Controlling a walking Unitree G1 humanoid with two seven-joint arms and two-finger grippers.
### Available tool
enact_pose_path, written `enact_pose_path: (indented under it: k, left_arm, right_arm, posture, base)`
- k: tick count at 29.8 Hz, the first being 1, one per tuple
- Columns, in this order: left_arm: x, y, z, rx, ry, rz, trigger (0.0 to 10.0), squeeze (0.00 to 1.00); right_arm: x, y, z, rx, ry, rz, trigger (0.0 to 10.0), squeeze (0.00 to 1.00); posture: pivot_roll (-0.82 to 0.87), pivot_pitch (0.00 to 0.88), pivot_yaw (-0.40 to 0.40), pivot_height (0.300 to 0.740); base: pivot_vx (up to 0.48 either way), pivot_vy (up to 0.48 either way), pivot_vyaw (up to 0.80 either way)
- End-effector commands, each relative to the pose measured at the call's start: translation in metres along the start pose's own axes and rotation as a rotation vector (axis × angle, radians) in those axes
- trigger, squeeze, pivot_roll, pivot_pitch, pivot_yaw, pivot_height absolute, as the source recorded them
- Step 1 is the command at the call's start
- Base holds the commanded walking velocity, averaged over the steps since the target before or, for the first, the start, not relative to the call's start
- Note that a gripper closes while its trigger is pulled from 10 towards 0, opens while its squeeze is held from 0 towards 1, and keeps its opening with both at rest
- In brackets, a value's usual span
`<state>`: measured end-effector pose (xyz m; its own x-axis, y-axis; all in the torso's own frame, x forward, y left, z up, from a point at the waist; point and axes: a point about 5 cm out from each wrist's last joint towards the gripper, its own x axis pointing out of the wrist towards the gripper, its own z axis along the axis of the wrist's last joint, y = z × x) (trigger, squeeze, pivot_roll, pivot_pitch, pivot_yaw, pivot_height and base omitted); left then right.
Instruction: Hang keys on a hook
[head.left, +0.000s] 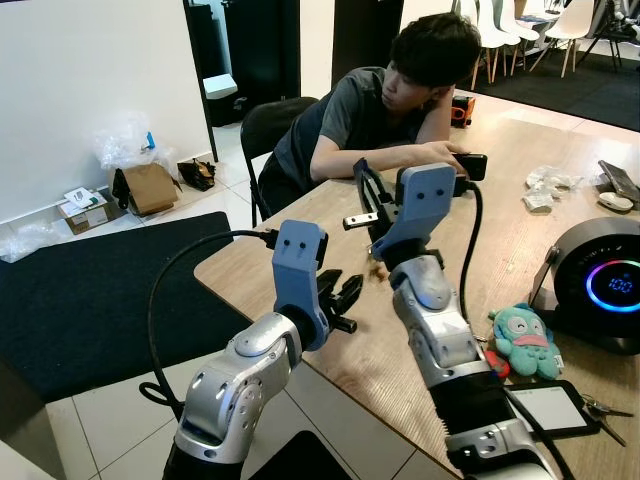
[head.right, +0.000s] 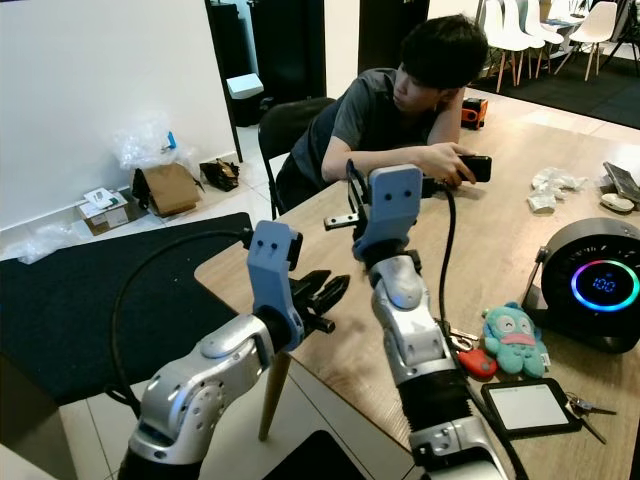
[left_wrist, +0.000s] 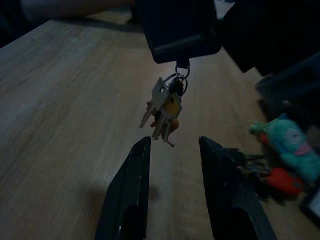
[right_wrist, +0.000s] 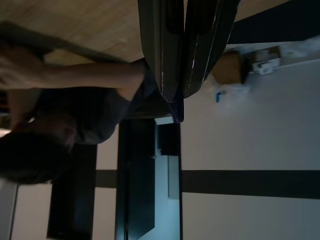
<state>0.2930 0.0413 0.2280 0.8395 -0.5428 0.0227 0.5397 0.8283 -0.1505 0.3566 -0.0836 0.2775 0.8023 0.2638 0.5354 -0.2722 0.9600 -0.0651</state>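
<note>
Across my worktop (head.left: 300, 250) a person (head.left: 390, 105) leans, holding a phone (head.left: 470, 165). Near the round speaker (head.left: 600, 285) lie a teal plush toy (head.left: 525, 340) and a tablet (head.left: 545, 408).

A pale wooden tabletop (head.left: 520, 230) runs across the room, with a black chair (head.left: 268, 125) drawn up at its far side. The floor is light tile (head.left: 110, 410), with a dark mat (head.left: 90, 290) spread over it beside the table. Along the white wall (head.left: 90, 70) sit a cardboard box (head.left: 146, 187) and some plastic bags (head.left: 125, 138). White chairs (head.left: 520, 30) stand well back, past a dark doorway (head.left: 240, 50)
</note>
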Motion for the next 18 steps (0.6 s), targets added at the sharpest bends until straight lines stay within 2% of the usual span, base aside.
enact_pose_path:
  k: [1, 5, 7, 8, 9, 10, 11, 12, 13, 14, 15, 16, 17, 18]
  left_arm:
    - [0.002, -0.003, -0.004, 0.004, 0.009, 0.012, 10.0, 0.0]
    - [-0.002, 0.003, -0.009, 0.003, 0.023, 0.035, 10.0, 0.0]
    - [-0.011, 0.019, -0.013, 0.036, 0.036, 0.089, 10.0, 0.0]
    - [-0.011, 0.019, -0.013, 0.036, 0.036, 0.089, 10.0, 0.0]
    - [-0.017, 0.031, -0.014, 0.062, 0.04, 0.129, 10.0, 0.0]
    - [-0.017, 0.031, -0.014, 0.062, 0.04, 0.129, 10.0, 0.0]
    - [-0.024, 0.046, -0.013, 0.105, 0.04, 0.189, 10.0, 0.0]
    - [-0.032, 0.063, -0.009, 0.159, 0.032, 0.262, 10.0, 0.0]
    - [-0.032, 0.063, -0.009, 0.159, 0.032, 0.262, 10.0, 0.0]
    - [-0.038, 0.076, -0.005, 0.193, 0.02, 0.318, 10.0, 0.0]
    - [-0.038, 0.076, -0.005, 0.193, 0.02, 0.318, 10.0, 0.0]
    - [-0.043, 0.088, 0.0, 0.213, -0.002, 0.372, 10.0, 0.0]
    - [-0.043, 0.088, 0.0, 0.213, -0.002, 0.372, 10.0, 0.0]
    - [-0.048, 0.097, 0.005, 0.22, -0.019, 0.404, 10.0, 0.0]
  right_arm:
    - [0.003, 0.008, 0.003, 0.023, -0.018, 0.04, 10.0, 0.0]
    - [0.0, 0.016, 0.001, 0.08, 0.004, 0.097, 10.0, 0.0]
    - [-0.009, 0.017, -0.002, 0.139, 0.031, 0.117, 10.0, 0.0]
    - [-0.009, 0.017, -0.002, 0.139, 0.031, 0.117, 10.0, 0.0]
    - [-0.014, 0.012, -0.003, 0.161, 0.043, 0.101, 10.0, 0.0]
    - [-0.014, 0.012, -0.003, 0.161, 0.043, 0.101, 10.0, 0.0]
    - [-0.02, 0.005, -0.004, 0.147, 0.051, 0.076, 10.0, 0.0]
    - [-0.026, -0.005, -0.004, 0.083, 0.061, 0.052, 10.0, 0.0]
    - [-0.026, -0.005, -0.004, 0.083, 0.061, 0.052, 10.0, 0.0]
    - [-0.032, -0.013, -0.004, 0.022, 0.063, 0.036, 10.0, 0.0]
    - [-0.032, -0.013, -0.004, 0.022, 0.063, 0.036, 10.0, 0.0]
    - [-0.039, -0.022, -0.006, -0.018, 0.072, 0.016, 10.0, 0.0]
    - [-0.039, -0.022, -0.006, -0.018, 0.072, 0.016, 10.0, 0.0]
    - [-0.047, -0.033, -0.008, -0.046, 0.085, -0.013, 10.0, 0.0]
  posture:
    - [0.08, 0.133, 0.02, 0.74]
    - [0.08, 0.133, 0.021, 0.74]
    - [0.08, 0.136, 0.021, 0.74]
    - [0.08, 0.136, 0.021, 0.74]
    - [0.07, 0.14, 0.021, 0.74]
    - [0.07, 0.14, 0.021, 0.74]
    - [0.07, 0.141, 0.021, 0.74]
    - [0.07, 0.141, 0.023, 0.74]
    - [0.07, 0.141, 0.023, 0.74]
    - [0.07, 0.142, 0.024, 0.74]
    - [0.07, 0.142, 0.024, 0.74]
    - [0.07, 0.142, 0.026, 0.74]
    - [0.07, 0.142, 0.026, 0.74]
    - [0.06, 0.142, 0.028, 0.74]
  base:
    - [0.0, 0.0, 0.0]
    - [0.0, 0.0, 0.0]
    - [0.0, 0.0, 0.0]
    - [0.0, 0.0, 0.0]
    - [0.0, 0.0, 0.0]
    - [0.0, 0.0, 0.0]
    - [0.0, 0.0, 0.0]
    - [0.0, 0.0, 0.0]
    - [0.0, 0.0, 0.0]
    - [0.0, 0.0, 0.0]
    - [0.0, 0.0, 0.0]
    - [0.0, 0.0, 0.0]
    - [0.0, 0.0, 0.0]
    - [0.0, 0.0, 0.0]
